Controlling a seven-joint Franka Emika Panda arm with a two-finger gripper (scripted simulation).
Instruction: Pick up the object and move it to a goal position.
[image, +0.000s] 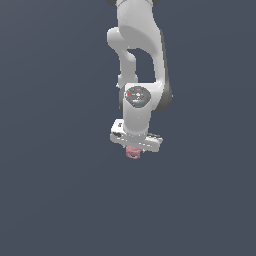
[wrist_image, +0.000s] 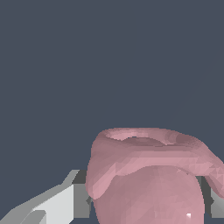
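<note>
The object (image: 133, 153) is a small dusty-pink lumpy blob, seen in the exterior view just under the white gripper (image: 134, 150) in the middle of the picture. It is much narrower than the gripper. In the wrist view the pink object (wrist_image: 148, 179) fills the space between the two fingers (wrist_image: 65, 203), which press against its sides. The gripper is shut on it. Small bits of the fingers show on either side of the object in the exterior view.
The white arm (image: 140, 60) reaches down from the top middle of the exterior view. All around is a plain dark grey-blue surface (image: 50, 200). No goal marker shows.
</note>
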